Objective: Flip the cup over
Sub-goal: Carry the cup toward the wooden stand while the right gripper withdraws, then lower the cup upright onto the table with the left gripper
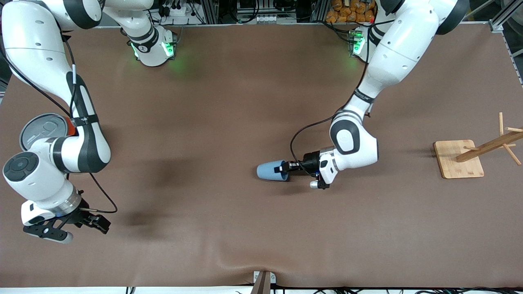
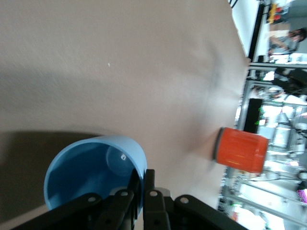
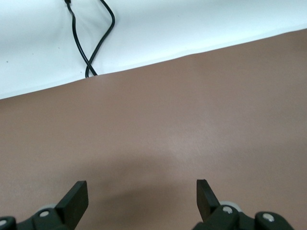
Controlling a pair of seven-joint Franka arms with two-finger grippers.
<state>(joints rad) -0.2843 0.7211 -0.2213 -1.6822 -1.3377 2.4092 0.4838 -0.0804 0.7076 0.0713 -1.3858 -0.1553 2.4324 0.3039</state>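
The light-blue cup (image 1: pixel 269 170) lies on its side near the middle of the table, its mouth turned toward the left arm's end. My left gripper (image 1: pixel 286 167) is shut on its rim, one finger inside the mouth and one outside. In the left wrist view the cup (image 2: pixel 91 172) shows its darker blue inside, with my left gripper (image 2: pixel 144 184) clamped on the wall. I cannot tell whether the cup rests on the table or hangs just above it. My right gripper (image 1: pixel 92 222) is open and empty, waiting well above the right arm's end of the table, and its jaws stand wide apart in the right wrist view (image 3: pixel 141 191).
A large orange can with a grey lid (image 1: pixel 43 130) stands at the right arm's end, partly hidden by the right arm; it also shows in the left wrist view (image 2: pixel 241 149). A wooden peg rack on a square base (image 1: pixel 459 159) stands at the left arm's end.
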